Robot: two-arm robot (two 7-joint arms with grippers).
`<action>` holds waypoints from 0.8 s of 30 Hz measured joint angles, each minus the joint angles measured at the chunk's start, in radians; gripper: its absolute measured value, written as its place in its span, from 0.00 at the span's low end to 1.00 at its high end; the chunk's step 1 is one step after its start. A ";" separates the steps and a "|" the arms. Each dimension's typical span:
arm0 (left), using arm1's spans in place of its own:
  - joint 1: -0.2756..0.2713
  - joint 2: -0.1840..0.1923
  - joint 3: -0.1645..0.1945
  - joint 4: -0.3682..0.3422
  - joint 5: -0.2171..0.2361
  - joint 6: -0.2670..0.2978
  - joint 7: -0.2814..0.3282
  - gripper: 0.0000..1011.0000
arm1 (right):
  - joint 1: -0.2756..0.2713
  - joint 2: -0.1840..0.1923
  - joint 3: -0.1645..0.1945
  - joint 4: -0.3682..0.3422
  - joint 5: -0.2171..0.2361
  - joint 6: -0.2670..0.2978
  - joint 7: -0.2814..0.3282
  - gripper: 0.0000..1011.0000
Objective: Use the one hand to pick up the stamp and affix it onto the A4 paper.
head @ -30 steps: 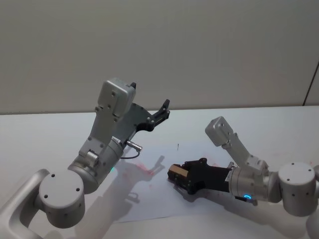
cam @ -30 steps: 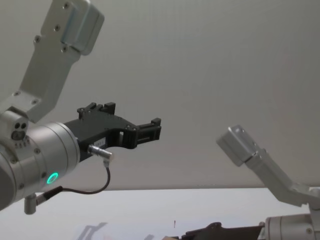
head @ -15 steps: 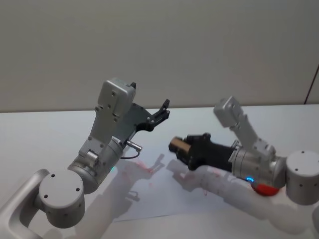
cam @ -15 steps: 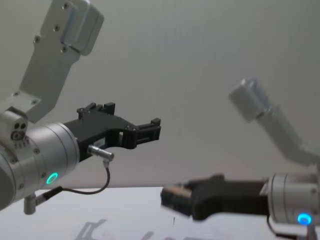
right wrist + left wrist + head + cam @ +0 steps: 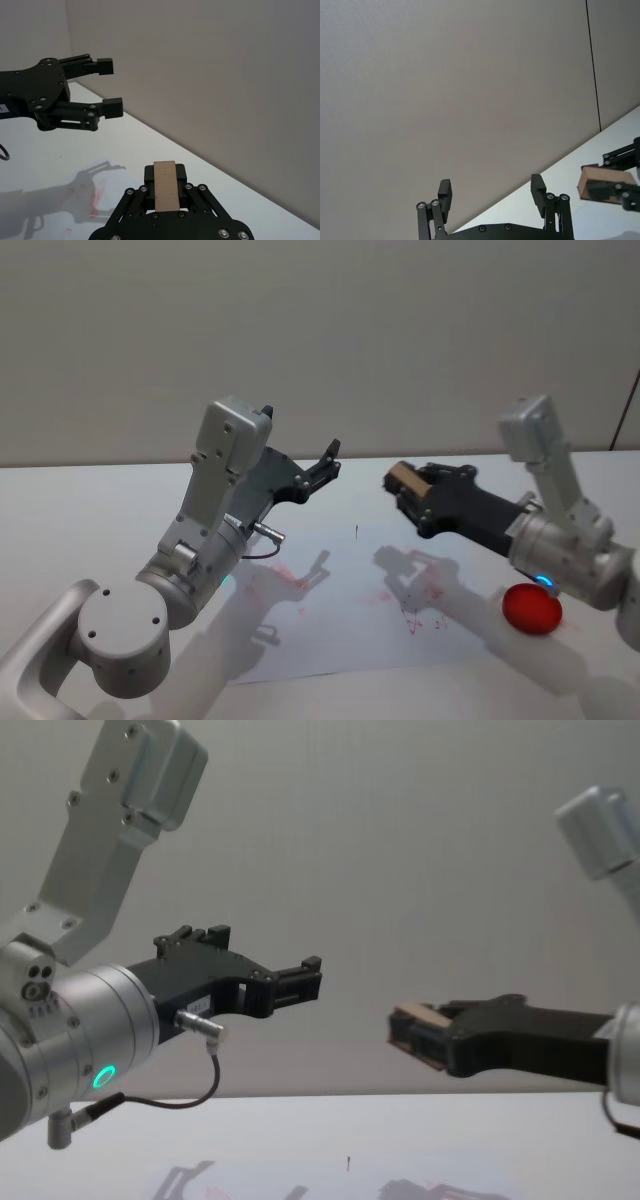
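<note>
Your right gripper (image 5: 413, 496) has come up off the A4 paper (image 5: 330, 632). A second ago it lay low on the sheet. Now it hangs high above the paper's far right part. Its jaws are closed tight on the stamp (image 5: 403, 477), so the stamp is up in the air too, not on the paper.

Below it you can see faint red marks (image 5: 414, 606) on the paper. That looks like the print, so the stamping part seems done. You likely just need to put the stamp down.

Lifting the arm also shows a red round thing (image 5: 530, 608), just off the paper's right edge.

Your left gripper (image 5: 326, 461) hangs above the paper's far left part. Its jaws are wide open and hold nothing.

The stamp is a small block of light wood with flat sides and a darker bottom. The paper is thin, white and flat. The red thing looks smooth and round. Both grippers are black and hard, with thin jointed bars.
</note>
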 joint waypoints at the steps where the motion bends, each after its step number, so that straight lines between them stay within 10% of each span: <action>1: 0.000 0.000 0.000 0.000 0.000 0.000 0.000 0.99 | -0.014 0.010 0.005 -0.019 0.013 0.006 -0.018 0.22; 24: 0.000 0.000 0.000 0.000 0.000 0.000 0.000 0.99 | -0.259 0.177 0.094 -0.254 0.208 0.150 -0.331 0.22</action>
